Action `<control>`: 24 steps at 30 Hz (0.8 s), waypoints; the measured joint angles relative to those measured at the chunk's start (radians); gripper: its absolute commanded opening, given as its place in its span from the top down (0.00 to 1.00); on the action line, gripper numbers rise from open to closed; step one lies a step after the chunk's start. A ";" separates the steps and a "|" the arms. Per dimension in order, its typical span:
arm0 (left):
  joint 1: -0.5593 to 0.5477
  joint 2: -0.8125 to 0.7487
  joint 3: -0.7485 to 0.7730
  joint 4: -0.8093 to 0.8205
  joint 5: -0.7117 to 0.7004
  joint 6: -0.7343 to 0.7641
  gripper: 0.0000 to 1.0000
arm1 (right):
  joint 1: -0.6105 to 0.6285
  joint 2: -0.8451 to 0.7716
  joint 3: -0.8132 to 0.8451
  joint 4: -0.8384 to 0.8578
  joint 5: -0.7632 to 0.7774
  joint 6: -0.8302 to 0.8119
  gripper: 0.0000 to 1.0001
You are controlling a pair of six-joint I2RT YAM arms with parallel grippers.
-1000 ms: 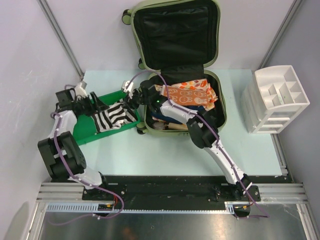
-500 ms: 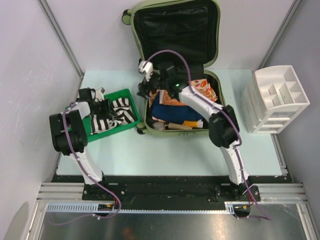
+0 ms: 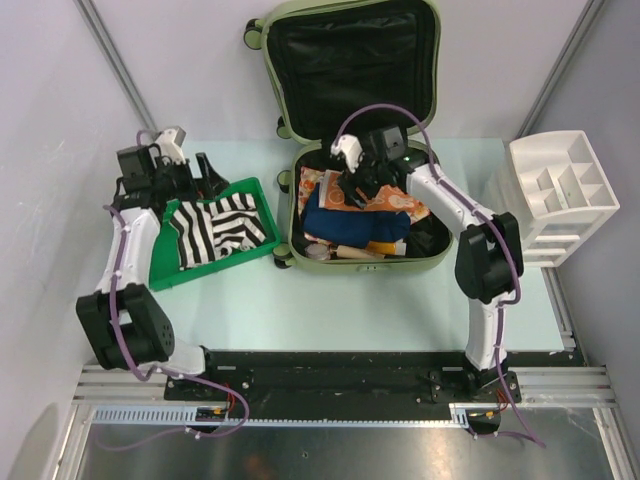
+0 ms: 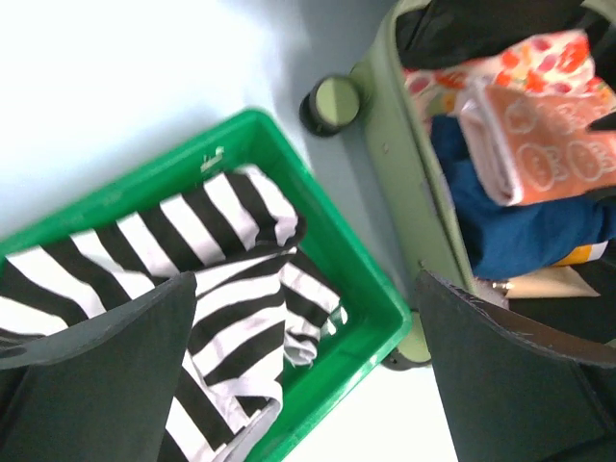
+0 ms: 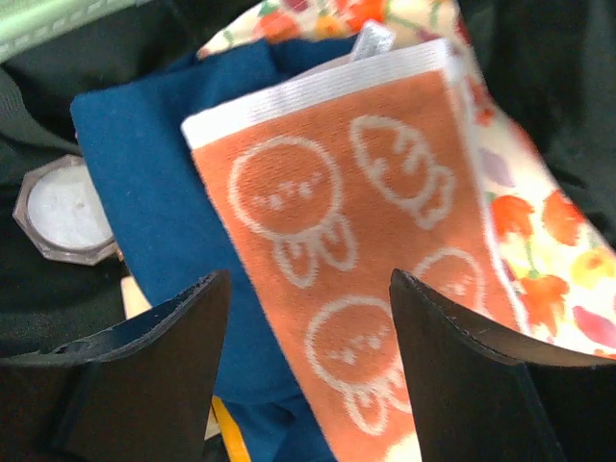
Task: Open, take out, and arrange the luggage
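Your luggage point(image 3: 350, 70) lies open at 12 o'clock on the surface point(image 3: 330, 300). Your right end effector point(image 5: 308, 279) hovers, fingers apart, over the orange cloth point(image 5: 366, 241) packed inside. At the luggage's 9 o'clock, your left end effector point(image 4: 306, 279) is spread wide and empty above the striped garment point(image 4: 221, 231) in the green tray point(image 4: 366, 289).

The pale mint table point(image 3: 330, 300) is carrying three things. The luggage point(image 3: 350, 70) is lying open at the far middle, its lid reaching past the table's far edge. A green tray point(image 3: 215, 268) is sitting at an angle just beside it on the left. A white organizer point(image 3: 555, 200) is resting at the right edge, apart from the luggage.
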 measured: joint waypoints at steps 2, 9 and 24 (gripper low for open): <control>-0.010 -0.042 0.027 0.005 -0.001 0.003 0.00 | 0.023 0.008 -0.029 -0.009 0.016 -0.021 0.29; -0.034 -0.087 0.073 0.027 -0.051 -0.027 0.00 | 0.087 0.069 -0.052 0.014 0.062 -0.083 0.41; -0.233 -0.080 0.077 0.106 -0.065 -0.040 0.00 | 0.041 0.092 -0.048 0.041 -0.003 -0.089 0.44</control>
